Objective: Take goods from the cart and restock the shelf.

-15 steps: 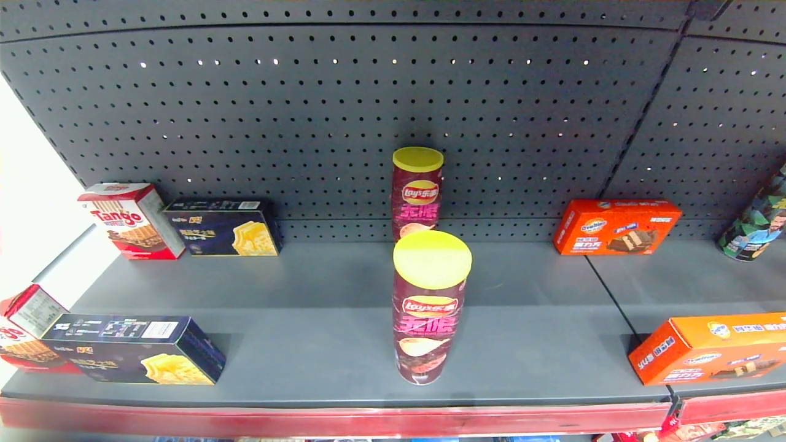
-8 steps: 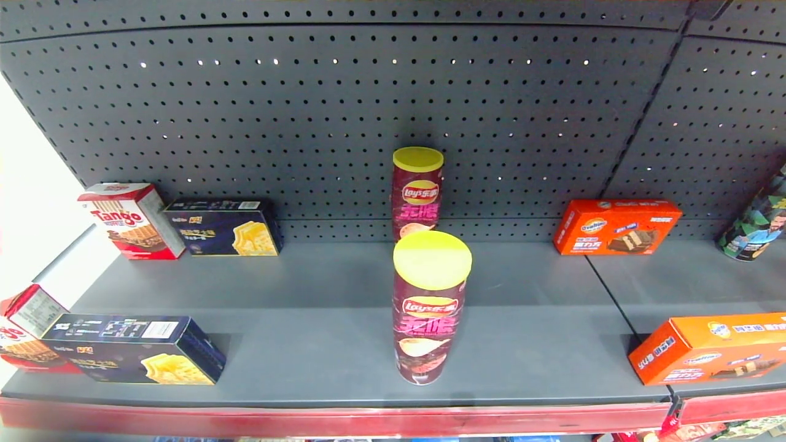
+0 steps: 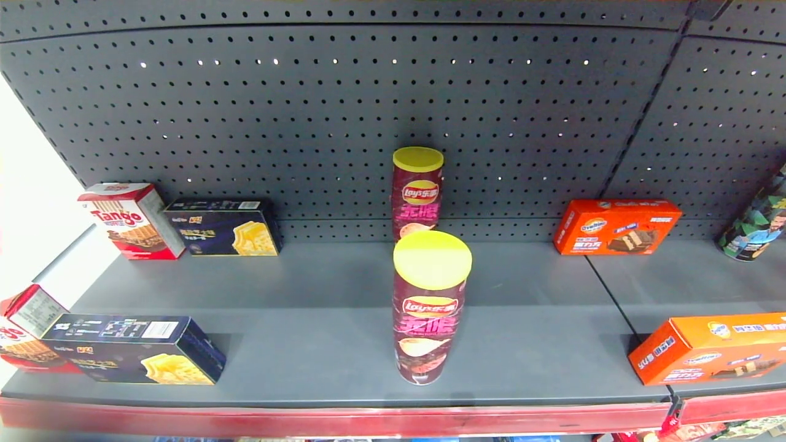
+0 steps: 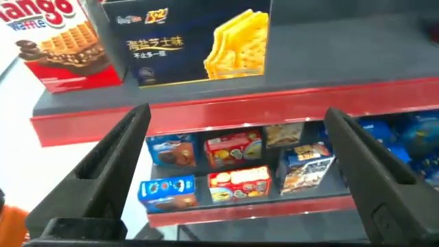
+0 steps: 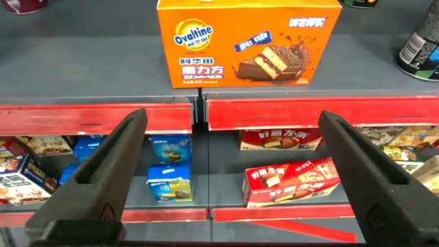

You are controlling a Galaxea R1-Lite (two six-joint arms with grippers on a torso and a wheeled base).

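Head camera looks down onto the shelf [image 3: 319,319]; wrist cameras face its front edge closely, sharing the navy box [image 4: 192,41] and orange box [image 5: 248,42].

Matt perforated metal shelf [image 3: 319,319], glossy cardboard boxes [image 3: 614,226]

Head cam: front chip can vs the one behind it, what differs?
The front can stands near the red front edge of the shelf; the rear can stands back by the pegboard wall. The front can shows in full; the rear can's base is hidden behind the front can's lid. Shared: both upright, yellow lids, same maroon wrap.
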